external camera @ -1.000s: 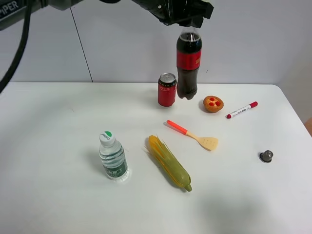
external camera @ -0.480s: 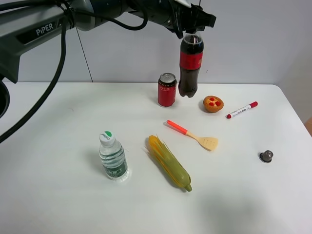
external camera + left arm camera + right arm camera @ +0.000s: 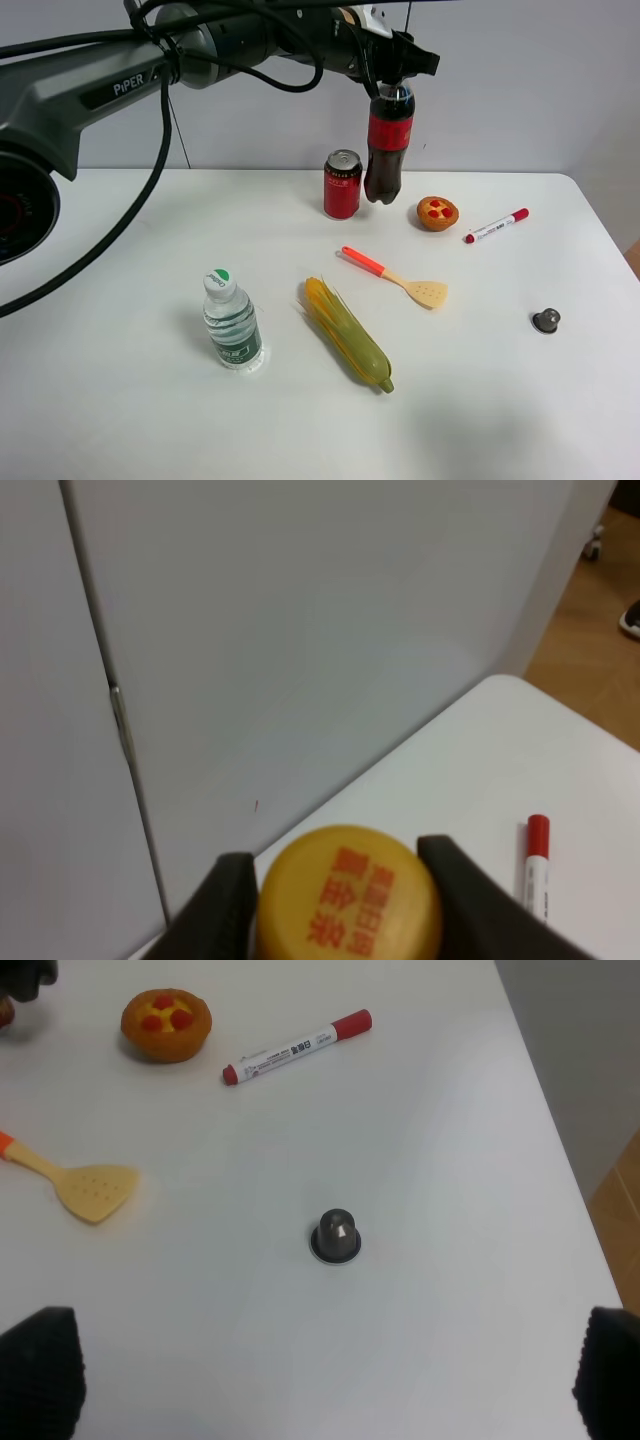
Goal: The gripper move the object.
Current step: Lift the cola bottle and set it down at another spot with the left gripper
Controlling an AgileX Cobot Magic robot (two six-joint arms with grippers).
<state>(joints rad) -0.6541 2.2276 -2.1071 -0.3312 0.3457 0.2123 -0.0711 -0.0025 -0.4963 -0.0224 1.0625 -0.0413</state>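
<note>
Exterior high shows the left end effector (image 3: 392,72) reaching in from the left on a black cabled arm marked PIPER, clamped on the neck of the cola bottle (image 3: 388,140) just under its cap. The bottle hangs close to upright, tilted a little, at the back of the white surface (image 3: 120,300), just to the right of a red drink can (image 3: 342,184). Its base looks raised off the surface, though this view does not settle that.

To the bottle's right lie a small fruit tart (image 3: 437,212) and a red-capped marker (image 3: 496,226). Nearer the front are a spatula with an orange handle (image 3: 395,277), a corn cob (image 3: 347,333), a clear water bottle (image 3: 231,322) standing upright, and a small dark capsule (image 3: 546,320) well apart on the right.

In the left wrist view the yellow cap (image 3: 348,895), printed in red, sits between 2 dark fingers (image 3: 232,895) that press in on either side.

In the right wrist view the right end effector (image 3: 325,1375) is spread wide, only its 2 black fingertips (image 3: 40,1370) showing at the edges, with nothing between them; the capsule, marker, tart and spatula blade lie on the surface below it
</note>
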